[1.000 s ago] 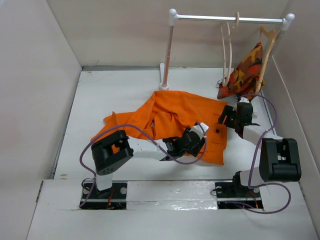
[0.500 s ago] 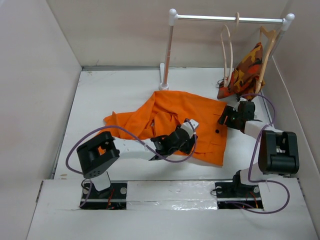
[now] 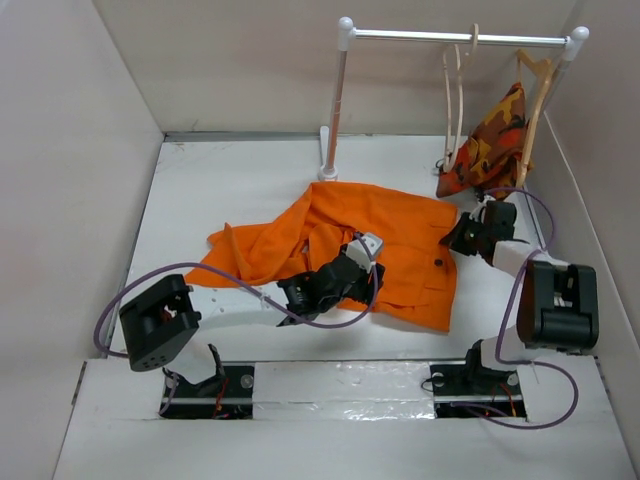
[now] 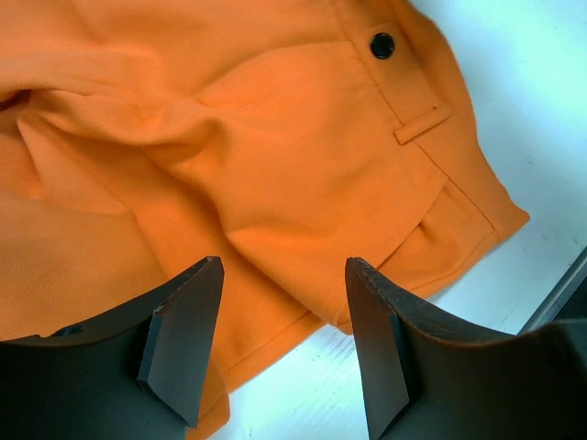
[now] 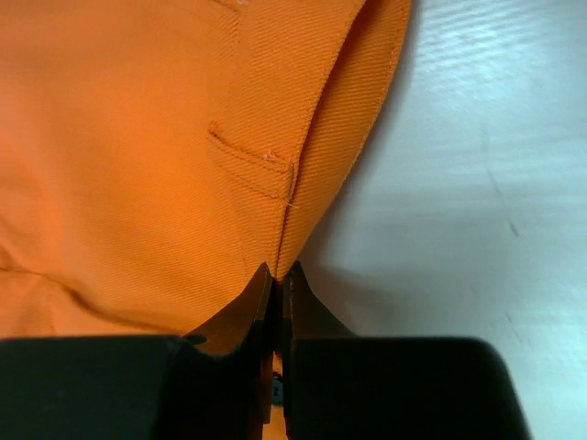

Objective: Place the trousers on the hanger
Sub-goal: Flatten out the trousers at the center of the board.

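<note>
The bright orange trousers (image 3: 330,235) lie crumpled across the middle of the table, their dark waist button (image 4: 382,44) facing up. My right gripper (image 5: 278,270) is shut on the waistband edge of the trousers (image 5: 138,156), next to a belt loop; it sits at their right end (image 3: 460,238). My left gripper (image 4: 284,266) is open and hovers low over the trousers (image 4: 275,165) at their near edge, with nothing between its fingers (image 3: 366,268). The hanger (image 3: 457,100), pale wood and bare, hangs on the rail at the back right.
A white rack with a metal rail (image 3: 410,36) stands at the back on a post (image 3: 335,100). A second wooden hanger carries a camouflage garment (image 3: 492,140) beside the right wall. Side walls close in the table on the left and right.
My right gripper has closed on the waistband edge. My left arm has swung its elbow out to the left and its open gripper has slid leftwards over the trousers.
</note>
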`<move>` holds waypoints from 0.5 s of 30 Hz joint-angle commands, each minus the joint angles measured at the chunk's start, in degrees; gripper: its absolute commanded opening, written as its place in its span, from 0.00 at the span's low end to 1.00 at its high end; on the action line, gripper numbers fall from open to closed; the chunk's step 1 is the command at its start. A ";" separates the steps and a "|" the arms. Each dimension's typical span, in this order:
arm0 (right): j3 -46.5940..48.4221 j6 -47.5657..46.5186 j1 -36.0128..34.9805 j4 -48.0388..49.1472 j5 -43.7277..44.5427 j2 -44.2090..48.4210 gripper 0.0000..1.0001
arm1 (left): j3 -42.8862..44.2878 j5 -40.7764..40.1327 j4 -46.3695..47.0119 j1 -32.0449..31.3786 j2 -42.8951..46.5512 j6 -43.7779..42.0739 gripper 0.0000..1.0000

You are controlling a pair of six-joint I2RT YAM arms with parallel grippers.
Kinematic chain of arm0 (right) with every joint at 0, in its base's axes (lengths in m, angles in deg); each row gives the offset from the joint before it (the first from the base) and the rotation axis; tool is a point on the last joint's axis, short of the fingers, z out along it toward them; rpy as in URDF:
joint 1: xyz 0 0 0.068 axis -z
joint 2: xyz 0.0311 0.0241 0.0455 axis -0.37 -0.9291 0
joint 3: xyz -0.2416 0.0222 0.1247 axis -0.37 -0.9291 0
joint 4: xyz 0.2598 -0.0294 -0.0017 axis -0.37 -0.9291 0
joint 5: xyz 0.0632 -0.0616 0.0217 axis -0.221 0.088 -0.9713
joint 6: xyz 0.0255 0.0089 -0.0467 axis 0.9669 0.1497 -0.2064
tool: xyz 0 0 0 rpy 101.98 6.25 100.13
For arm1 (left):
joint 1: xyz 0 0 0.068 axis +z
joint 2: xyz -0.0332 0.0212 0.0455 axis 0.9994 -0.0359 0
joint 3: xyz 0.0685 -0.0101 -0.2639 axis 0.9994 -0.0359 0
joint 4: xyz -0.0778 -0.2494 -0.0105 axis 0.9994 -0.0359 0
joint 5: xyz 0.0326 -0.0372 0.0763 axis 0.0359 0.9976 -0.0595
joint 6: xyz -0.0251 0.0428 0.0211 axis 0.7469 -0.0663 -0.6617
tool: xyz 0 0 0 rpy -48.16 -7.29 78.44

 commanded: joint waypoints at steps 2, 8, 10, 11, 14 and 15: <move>-2.41 1.73 1.24 0.83 5.81 13.50 0.00 | -0.87 -1.23 2.31 -0.03 3.12 1.11 0.53; -5.04 -1.61 3.96 -9.45 17.93 24.26 0.00 | -1.13 -3.16 2.23 0.49 4.61 2.25 0.53; -7.15 -2.05 5.71 -10.96 20.41 27.33 0.01 | -1.66 -4.39 2.32 0.49 5.84 2.69 0.53; -7.85 -2.05 7.81 -11.32 23.99 28.30 0.01 | -1.75 -5.70 1.97 1.10 6.28 3.04 0.53; -10.14 -1.09 13.17 -8.44 25.78 31.03 0.03 | -3.32 -7.46 2.23 2.86 8.92 4.53 0.54; -10.49 -1.00 14.32 -6.94 25.26 31.21 0.05 | -3.94 -7.64 2.49 3.65 9.88 4.88 0.54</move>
